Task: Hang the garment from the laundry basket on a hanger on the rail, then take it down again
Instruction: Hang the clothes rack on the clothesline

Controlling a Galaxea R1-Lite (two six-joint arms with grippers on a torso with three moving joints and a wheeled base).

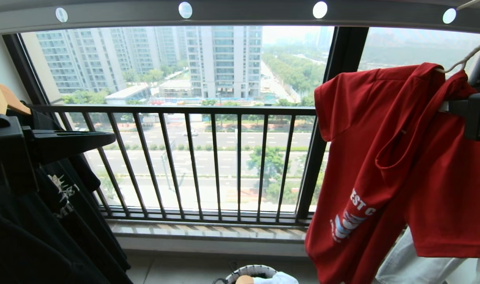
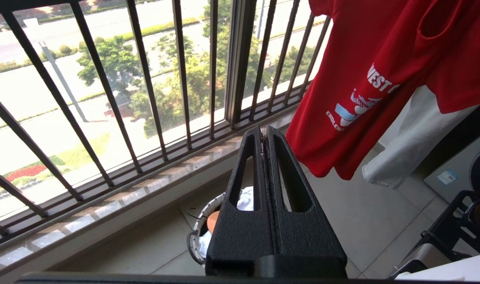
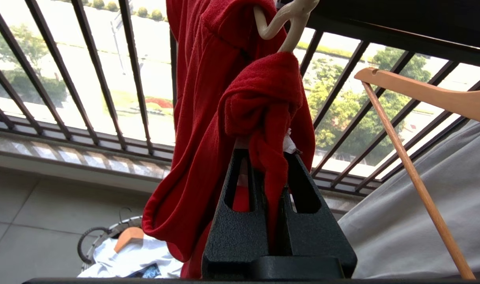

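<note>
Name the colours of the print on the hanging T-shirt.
White and light blue on the red T-shirt, clearest in the left wrist view.

garment (image 1: pixel 385 150): bright red, white lettering and a white and light-blue print low on the front
hanger (image 3: pixel 281 21): pale off-white
rail (image 1: pixel 240 14): grey, a row of round holes showing bright white
laundry basket (image 1: pixel 249 272): white rim with dark trim
cloth in the basket (image 3: pixel 129 256): white
left gripper (image 2: pixel 265 132): matt black, grainy texture
right gripper (image 3: pixel 265 165): same black
window railing (image 1: pixel 192 157): black bars
wooden hanger (image 3: pixel 421 98): light orange-brown
T-shirt at left (image 1: pixel 54 221): black with pale print
</note>
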